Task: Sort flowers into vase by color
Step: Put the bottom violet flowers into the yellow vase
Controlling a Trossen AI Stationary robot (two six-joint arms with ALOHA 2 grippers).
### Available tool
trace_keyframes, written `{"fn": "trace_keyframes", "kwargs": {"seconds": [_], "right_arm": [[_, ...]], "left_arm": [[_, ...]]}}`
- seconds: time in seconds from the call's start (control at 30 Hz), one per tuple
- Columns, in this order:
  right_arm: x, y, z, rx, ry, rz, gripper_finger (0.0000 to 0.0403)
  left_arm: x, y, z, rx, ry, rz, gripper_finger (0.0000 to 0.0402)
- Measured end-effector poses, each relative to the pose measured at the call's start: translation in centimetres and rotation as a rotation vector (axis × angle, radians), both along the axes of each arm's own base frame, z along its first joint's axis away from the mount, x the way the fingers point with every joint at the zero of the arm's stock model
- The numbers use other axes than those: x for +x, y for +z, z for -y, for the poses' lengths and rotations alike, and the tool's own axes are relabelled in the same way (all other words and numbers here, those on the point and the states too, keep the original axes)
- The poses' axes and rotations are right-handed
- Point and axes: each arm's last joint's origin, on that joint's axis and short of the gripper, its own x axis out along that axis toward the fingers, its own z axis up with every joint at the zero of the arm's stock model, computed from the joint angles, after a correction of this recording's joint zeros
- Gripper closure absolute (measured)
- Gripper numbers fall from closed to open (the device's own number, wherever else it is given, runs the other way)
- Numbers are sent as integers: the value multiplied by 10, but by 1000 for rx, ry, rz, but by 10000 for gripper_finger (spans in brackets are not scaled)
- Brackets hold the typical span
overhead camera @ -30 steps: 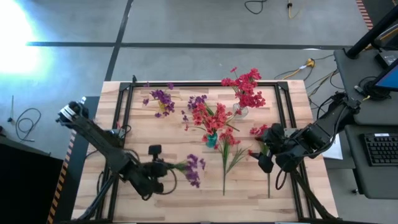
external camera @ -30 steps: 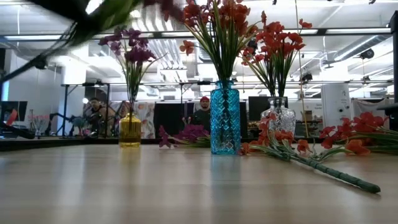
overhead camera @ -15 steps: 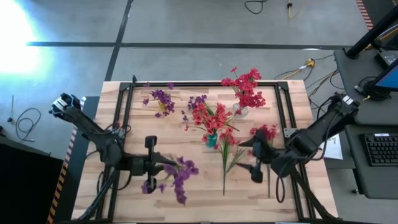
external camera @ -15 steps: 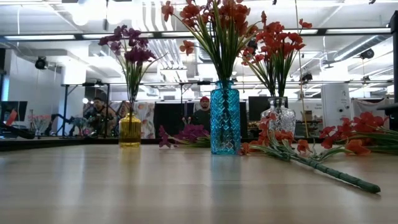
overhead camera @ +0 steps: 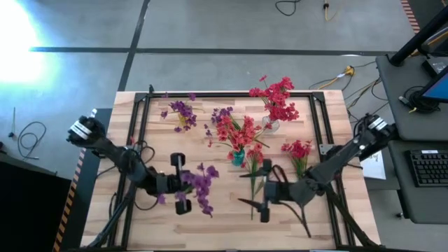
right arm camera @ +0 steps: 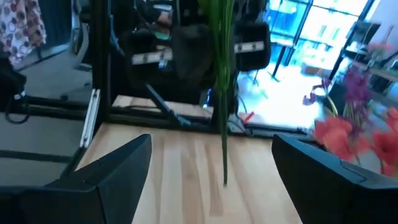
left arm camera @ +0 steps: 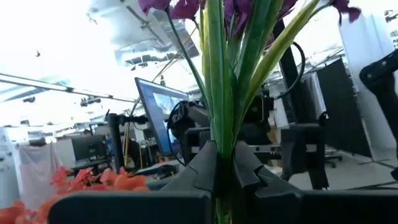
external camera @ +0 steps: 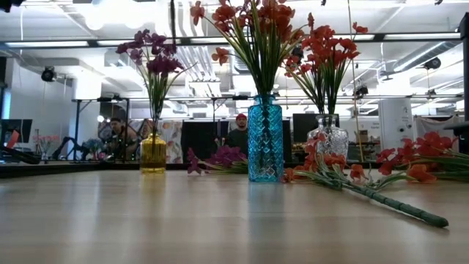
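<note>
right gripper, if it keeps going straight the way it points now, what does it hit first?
Likely the thin green stem of the purple flower sprig held up by the left gripper: the right gripper, jaws open, points at it, the stem centred between its fingers. How far ahead is unclear.

Left gripper [overhead camera: 183,190] carries its purple sprig [overhead camera: 201,186] upright, nearer the worktop's centre. Right gripper [overhead camera: 264,190], fingers spread, now points at that sprig's stem [overhead camera: 253,194].
</note>
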Motion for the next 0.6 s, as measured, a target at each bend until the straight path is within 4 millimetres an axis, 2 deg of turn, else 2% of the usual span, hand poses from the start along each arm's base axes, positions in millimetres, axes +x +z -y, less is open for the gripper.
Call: {"fn": "trace_keyframes", "kwargs": {"seconds": [0.37,0.6], "right_arm": [[52,-8,-6,-46,-58,-12,78],[59,-6,-10,-53,-52,-22,79]], "left_arm": [[41,3,29,43,47,52,401],[46,6,34,36,46,63,401]]}}
